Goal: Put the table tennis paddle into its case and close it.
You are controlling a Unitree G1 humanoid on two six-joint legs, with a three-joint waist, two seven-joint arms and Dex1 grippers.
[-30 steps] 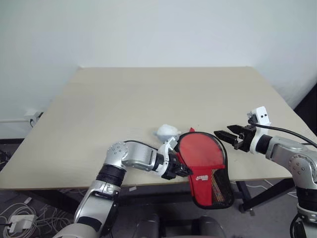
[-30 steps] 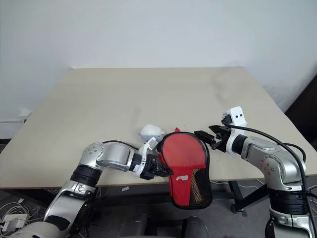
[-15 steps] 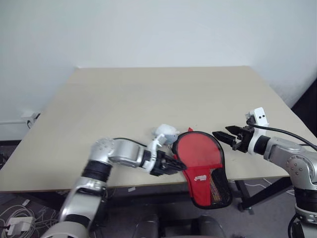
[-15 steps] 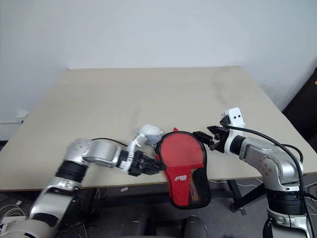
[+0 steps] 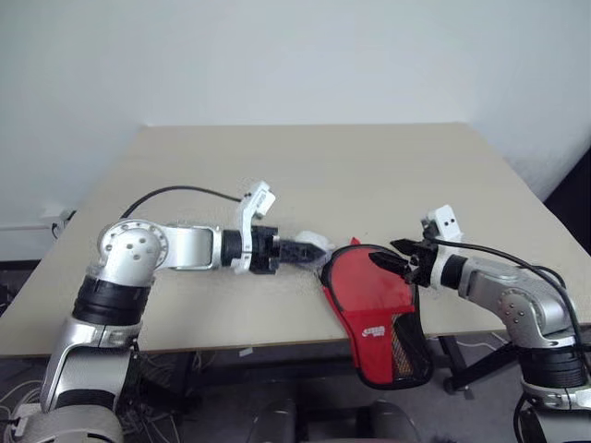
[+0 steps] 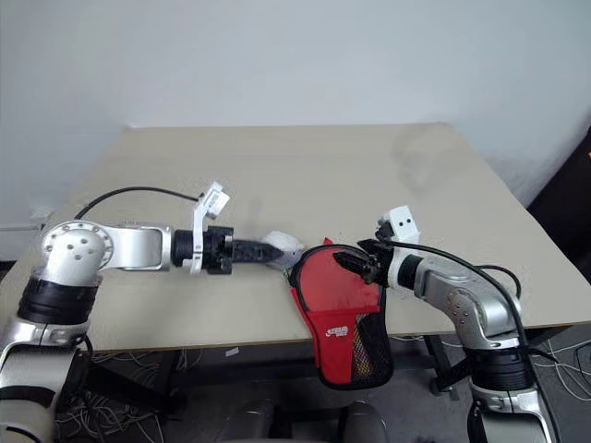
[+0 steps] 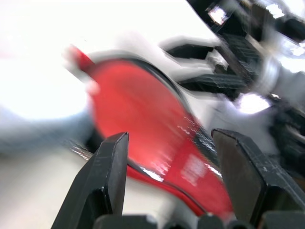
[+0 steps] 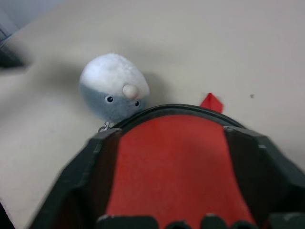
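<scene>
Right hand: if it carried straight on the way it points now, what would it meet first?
The right hand points across the red case, whose top lies between its fingers. Beyond that, probably the small grey-and-white plush toy behind the case; depth is uncertain.

A second ago the left pincer (image 5: 316, 248) was clamped on the near left edge of the case (image 5: 377, 297), low at the edge of the surface (image 5: 305, 175). It has since let go, its fingers now parted, and the arm has swung up and out to the left, so the pincer now hangs over the surface just beside the small grey and white plush toy (image 8: 113, 88). The right pincer (image 5: 388, 261), which stood clear of the case on its right, has moved in, and its fingers now straddle the case's upper right rim.
</scene>
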